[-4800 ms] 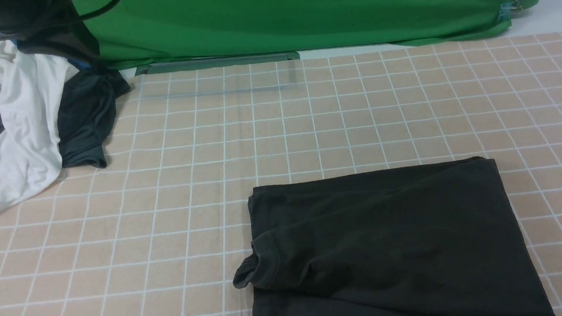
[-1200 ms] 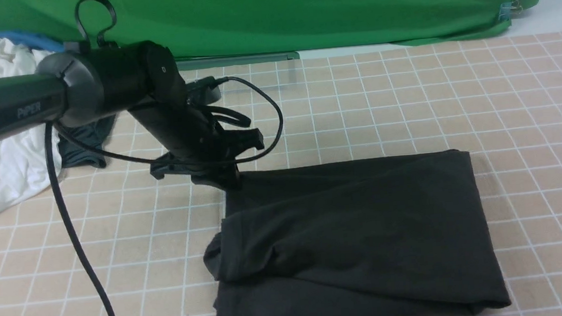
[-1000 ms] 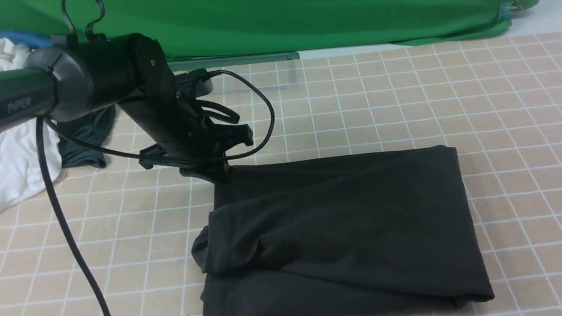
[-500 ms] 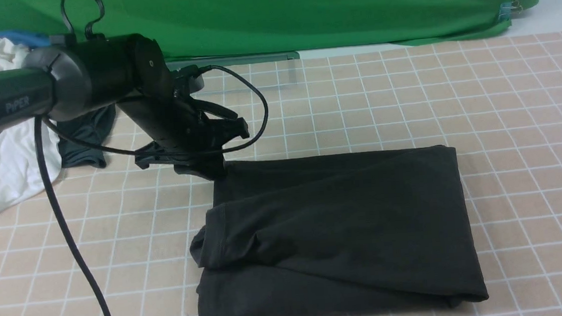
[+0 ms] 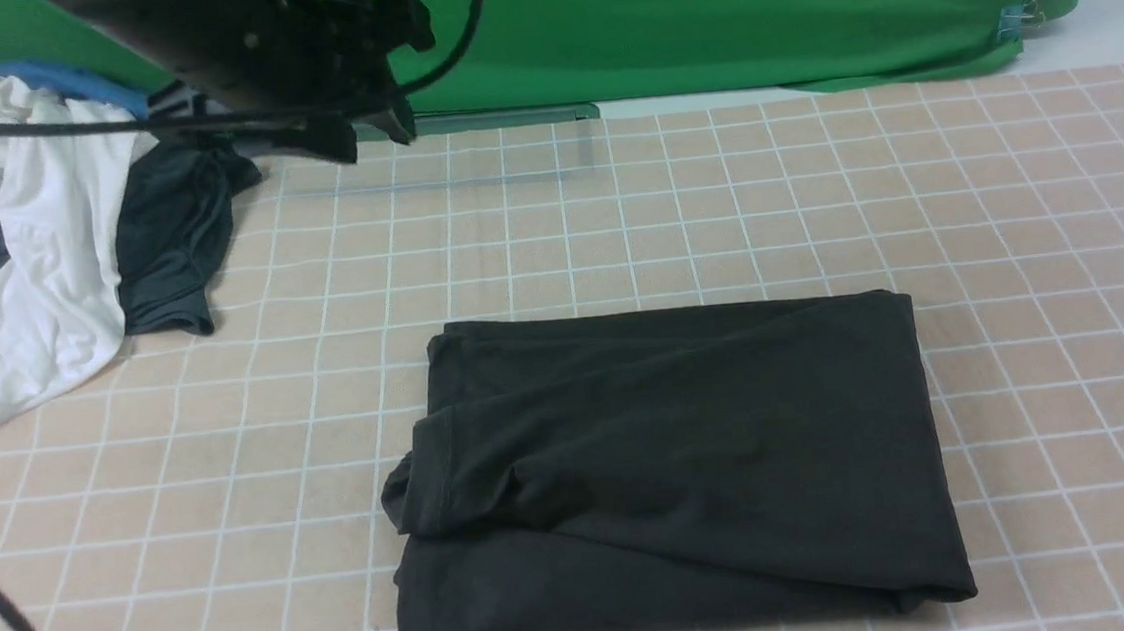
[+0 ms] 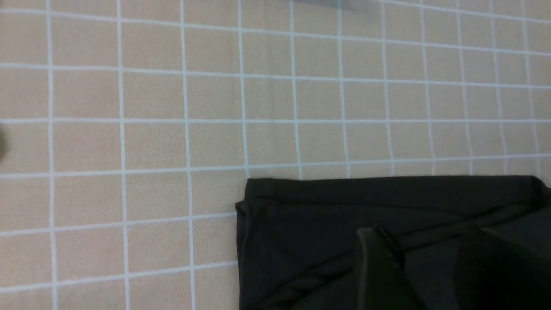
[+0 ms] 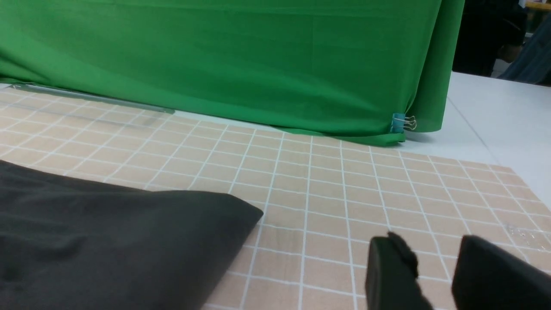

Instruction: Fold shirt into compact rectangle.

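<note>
Left end effector apart above shirt; right end effector apart, wrist view only.

1. A white garment lies heaped at the frame's upper left.
2. A dark grey garment touches it.
3. A green backdrop cloth hangs behind the beige gridded tabletop.
4. A blue binder clip pinches the cloth's corner.
</note>
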Robot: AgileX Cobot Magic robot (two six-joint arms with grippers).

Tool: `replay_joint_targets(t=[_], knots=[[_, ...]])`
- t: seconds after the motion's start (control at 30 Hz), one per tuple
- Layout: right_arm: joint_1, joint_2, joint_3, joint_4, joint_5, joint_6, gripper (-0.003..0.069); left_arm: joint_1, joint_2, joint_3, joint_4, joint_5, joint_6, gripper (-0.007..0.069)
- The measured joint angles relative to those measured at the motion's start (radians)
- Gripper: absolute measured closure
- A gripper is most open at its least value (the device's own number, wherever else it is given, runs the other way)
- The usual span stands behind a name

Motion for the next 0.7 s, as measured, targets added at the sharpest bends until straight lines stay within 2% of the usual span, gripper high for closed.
replay_joint_targets(t=[0.1,0.2,0.3,0.37,0.53,0.7], knots=[[0.0,0.0,0.0,0.0,0.0,0.0,0.0414,0.0,-0.087,0.059,-0.009,0.007,0.046,0.0559],[0.0,0.0,0.0,0.0,0.0,0.0,0.0414,0.0,-0.188,0.183,-0.038,-0.033,0.074,0.0608],[0.0,0.0,0.0,0.0,0.0,0.0,0.0414,0.0,-0.283,0.326,-0.068,-0.109,0.087,0.0613],[0.0,0.0,0.0,0.0,0.0,0.0,0.0414,0.0,-0.399,0.503,-0.137,-0.233,0.119,0.0613],[0.0,0.0,0.0,0.0,0.0,0.0,0.0414,0.0,-0.664,0.903,-0.363,-0.481,0.32,0.0611],[0.0,0.0,0.0,0.0,0.0,0.0,0.0414,0.0,-0.909,1.086,-0.432,-0.551,0.342,0.0611]])
